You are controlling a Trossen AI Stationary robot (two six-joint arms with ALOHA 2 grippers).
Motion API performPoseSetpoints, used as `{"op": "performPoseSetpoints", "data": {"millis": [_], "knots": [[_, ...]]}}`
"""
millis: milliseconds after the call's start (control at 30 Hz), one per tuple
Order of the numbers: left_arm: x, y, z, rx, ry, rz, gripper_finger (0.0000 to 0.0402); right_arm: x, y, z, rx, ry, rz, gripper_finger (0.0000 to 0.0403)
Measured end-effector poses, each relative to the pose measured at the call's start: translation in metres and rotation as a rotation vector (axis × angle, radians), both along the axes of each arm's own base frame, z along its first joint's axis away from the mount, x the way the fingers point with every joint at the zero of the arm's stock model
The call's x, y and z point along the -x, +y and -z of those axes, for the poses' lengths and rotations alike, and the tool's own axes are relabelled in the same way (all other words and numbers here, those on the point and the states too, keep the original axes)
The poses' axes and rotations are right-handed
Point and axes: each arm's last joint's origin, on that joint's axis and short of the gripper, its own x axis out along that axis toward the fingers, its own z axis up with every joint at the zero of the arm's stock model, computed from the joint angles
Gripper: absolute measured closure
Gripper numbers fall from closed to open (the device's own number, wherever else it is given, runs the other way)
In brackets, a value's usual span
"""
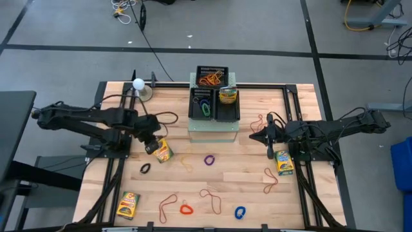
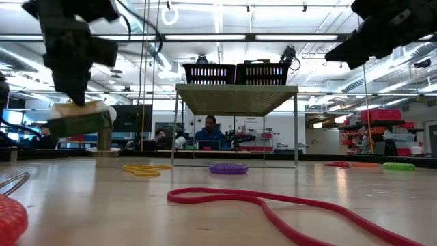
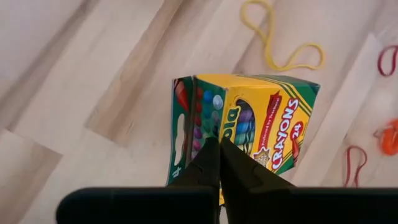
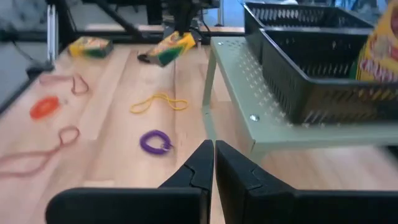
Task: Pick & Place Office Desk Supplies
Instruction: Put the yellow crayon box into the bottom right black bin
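The left tool (image 3: 219, 163) is clamped on a crayon box (image 3: 249, 124), its fingers pinching the box's edge and meeting almost flat; the low view shows the box (image 2: 80, 117) hanging clear of the worktop (image 1: 193, 187), on the left side, short of the pale-green stand (image 1: 212, 132) in the middle. The grip looks thin to me; a bite on one edge could let the box swing or slip out on the way to the black mesh trays (image 1: 214, 103), and it may clip a tray rim if carried low. The right tool (image 4: 213, 163) is closed and empty, waiting at the right of the stand, near a second crayon box (image 1: 284, 162).

Only the left wrist view shows how narrow the hold is; only the low view shows the lift off the wood; the high view alone gives the spread of what is left: a third crayon box (image 1: 128, 205) at the near left, the purple loop (image 1: 209, 160), red loop (image 1: 186, 209), blue loop (image 1: 239, 212) and black loop (image 1: 145, 169), and thin rubber bands (image 1: 168, 205) scattered between.
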Motion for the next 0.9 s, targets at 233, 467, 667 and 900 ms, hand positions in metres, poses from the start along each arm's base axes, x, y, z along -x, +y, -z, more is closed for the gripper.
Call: {"op": "performPoseSetpoints", "data": {"millis": [233,467,667,900], "knots": [[-0.005,-0.03,-0.026,-0.117,-0.086,0.078,0.04,0.0,0.0,0.0,0.045,0.004,-0.017,0.0378],[-0.022,-0.063,-0.047,-0.183,-0.122,0.176,0.04,0.0,0.0,0.0,-0.121,-0.011,0.035,0.0378],[-0.059,-0.091,-0.056,-0.265,-0.11,0.135,0.04,-0.002,-0.002,-0.012,-0.339,-0.165,0.187,0.0378],[-0.113,-0.123,-0.059,-0.319,-0.07,0.086,0.04,0.014,0.001,-0.044,-0.446,-0.308,0.056,0.0389]]}}
